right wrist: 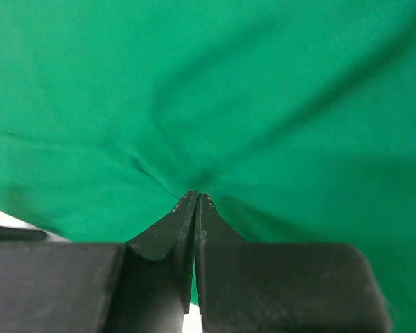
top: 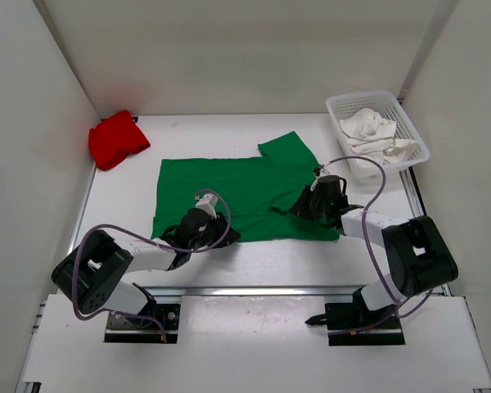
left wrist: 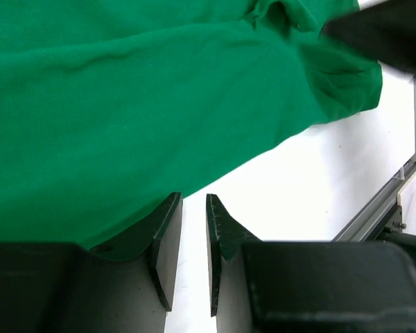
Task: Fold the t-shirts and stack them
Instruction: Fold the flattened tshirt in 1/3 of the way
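Observation:
The green t-shirt (top: 229, 184) lies spread flat in the middle of the table, one sleeve pointing to the far right. My right gripper (top: 301, 205) rests on its right side. In the right wrist view the right gripper (right wrist: 196, 194) is shut, pinching a pucker of the green t-shirt (right wrist: 229, 90). My left gripper (top: 221, 236) sits at the shirt's near hem. In the left wrist view the left gripper (left wrist: 194, 198) is open a little, with bare table between its fingers and the green t-shirt (left wrist: 125, 104) just beyond the tips. The red t-shirt (top: 117, 139) lies folded at the far left. The white t-shirt (top: 370, 131) lies crumpled in the basket.
A white mesh basket (top: 376, 95) stands at the far right corner. White walls enclose the table on three sides. A metal rail (top: 270, 289) runs along the near edge, in front of both arm bases.

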You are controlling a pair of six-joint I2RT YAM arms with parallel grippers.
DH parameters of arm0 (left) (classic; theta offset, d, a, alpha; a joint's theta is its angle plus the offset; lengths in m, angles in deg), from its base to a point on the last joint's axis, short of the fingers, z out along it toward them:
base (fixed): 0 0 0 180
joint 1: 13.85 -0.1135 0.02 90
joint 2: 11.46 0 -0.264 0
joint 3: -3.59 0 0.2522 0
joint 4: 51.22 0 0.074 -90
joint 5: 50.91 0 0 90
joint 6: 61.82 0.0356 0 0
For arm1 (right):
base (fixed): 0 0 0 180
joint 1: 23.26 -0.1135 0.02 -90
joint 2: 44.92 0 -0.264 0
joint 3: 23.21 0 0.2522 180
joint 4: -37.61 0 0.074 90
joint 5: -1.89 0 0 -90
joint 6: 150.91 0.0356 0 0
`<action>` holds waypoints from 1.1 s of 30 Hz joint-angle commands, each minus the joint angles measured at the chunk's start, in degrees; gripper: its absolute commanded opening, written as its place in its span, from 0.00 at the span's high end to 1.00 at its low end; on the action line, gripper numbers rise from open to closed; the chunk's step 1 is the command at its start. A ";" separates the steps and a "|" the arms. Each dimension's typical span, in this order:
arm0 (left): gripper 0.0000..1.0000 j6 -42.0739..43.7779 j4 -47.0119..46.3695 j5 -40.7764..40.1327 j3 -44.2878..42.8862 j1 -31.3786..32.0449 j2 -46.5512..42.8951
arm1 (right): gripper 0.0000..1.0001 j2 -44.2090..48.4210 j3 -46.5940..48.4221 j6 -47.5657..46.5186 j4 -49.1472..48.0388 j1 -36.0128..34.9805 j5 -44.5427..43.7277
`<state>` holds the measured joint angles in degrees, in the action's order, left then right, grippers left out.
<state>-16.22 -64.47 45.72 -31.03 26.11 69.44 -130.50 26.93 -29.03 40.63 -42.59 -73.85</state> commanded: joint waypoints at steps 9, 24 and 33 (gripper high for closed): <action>0.68 1.24 -0.77 0.66 4.33 -5.16 -3.73 | 1.00 -6.61 2.20 -1.64 -4.38 0.88 1.38; 0.67 3.80 1.07 1.10 8.21 -7.97 -7.34 | 1.00 -21.10 23.08 -1.03 -0.51 0.79 2.96; 0.67 3.71 3.97 -1.01 6.81 -6.30 -10.95 | 1.00 -11.82 19.39 -3.23 0.57 -1.32 -0.46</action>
<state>-13.36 -61.71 46.18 -22.99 19.05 59.52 -148.34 52.35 -31.19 43.32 -42.94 -72.63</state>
